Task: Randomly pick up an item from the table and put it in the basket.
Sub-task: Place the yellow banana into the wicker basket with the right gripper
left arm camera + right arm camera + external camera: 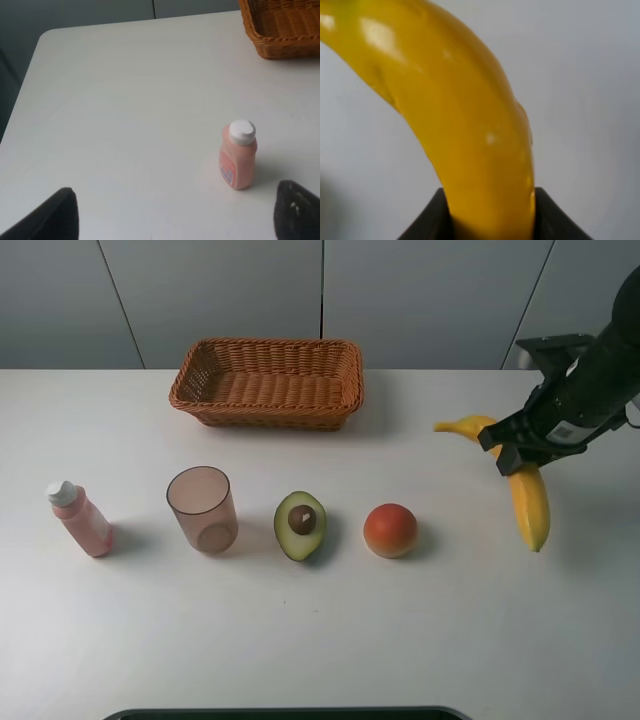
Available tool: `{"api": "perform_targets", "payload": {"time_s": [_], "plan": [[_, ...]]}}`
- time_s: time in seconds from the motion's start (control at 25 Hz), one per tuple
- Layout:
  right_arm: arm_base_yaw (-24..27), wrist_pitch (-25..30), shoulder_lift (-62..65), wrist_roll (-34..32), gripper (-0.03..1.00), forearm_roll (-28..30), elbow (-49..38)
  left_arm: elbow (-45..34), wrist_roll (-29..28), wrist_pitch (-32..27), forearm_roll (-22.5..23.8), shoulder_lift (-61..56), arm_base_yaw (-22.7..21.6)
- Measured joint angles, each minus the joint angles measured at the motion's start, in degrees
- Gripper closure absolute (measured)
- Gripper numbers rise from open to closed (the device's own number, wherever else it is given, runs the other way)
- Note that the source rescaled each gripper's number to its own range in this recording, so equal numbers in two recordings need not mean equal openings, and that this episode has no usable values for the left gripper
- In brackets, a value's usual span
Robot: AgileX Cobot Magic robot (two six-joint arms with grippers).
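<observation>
The yellow banana (530,505) is held curved above the right of the white table (320,640). My right gripper (512,452) grips it near its middle; in the right wrist view the banana (470,125) fills the frame, and a dark finger (432,220) presses on each side of it. It is off the table. The brown wicker basket (265,415) stands empty at the back centre, and one corner shows in the left wrist view (285,30). My left gripper (175,220) is open and empty, out of the exterior view.
A row stands across the table's middle: a pink bottle with a white cap (80,520) (238,157), a translucent pinkish cup (203,510), a halved avocado (300,525) and a round orange-red fruit (390,530). A dark edge (280,712) runs along the table's front.
</observation>
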State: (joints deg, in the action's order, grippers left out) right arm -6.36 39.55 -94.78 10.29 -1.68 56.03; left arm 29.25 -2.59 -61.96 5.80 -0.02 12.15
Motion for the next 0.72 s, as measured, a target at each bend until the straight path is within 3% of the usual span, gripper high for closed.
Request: {"api": "perform_targets", "payload": {"time_s": [0.28, 0.48, 0.72], "plan": [[-11.23, 0.79, 1.32, 20.48, 0.95, -3.31, 21.79, 0.00, 0.00, 0.00, 0.00, 0.00, 0.00], [-20.46, -7.22, -5.61, 29.36, 0.95, -3.59, 32.59, 0.00, 0.00, 0.00, 0.00, 0.00, 0.00], [-26.98, -8.89, -20.11, 37.83, 0.95, -3.59, 44.20, 0.00, 0.00, 0.00, 0.00, 0.00, 0.00]]}}
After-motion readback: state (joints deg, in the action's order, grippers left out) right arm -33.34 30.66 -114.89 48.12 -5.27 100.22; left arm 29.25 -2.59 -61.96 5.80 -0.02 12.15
